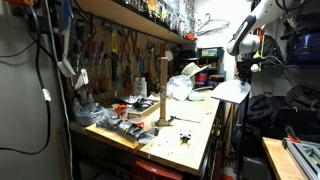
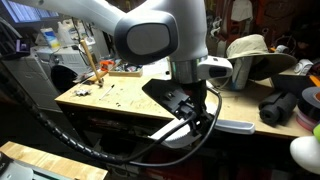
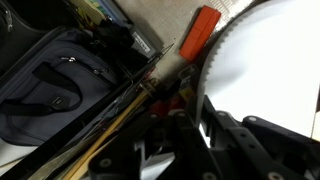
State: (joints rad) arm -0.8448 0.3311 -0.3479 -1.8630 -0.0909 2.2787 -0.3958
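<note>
Gripper (image 3: 178, 142) pinched closed, a white toothed board held between its fingers | we hover with this board, orange handle (image 3: 200, 35) at its rim | dark bag (image 3: 50, 85) lies nearby, beside workbench (image 2: 110, 96).

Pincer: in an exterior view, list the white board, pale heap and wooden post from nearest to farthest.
1. The white board, just below the pincer.
2. The pale heap, at mid-bench.
3. The wooden post, upright, farther along the bench.
</note>
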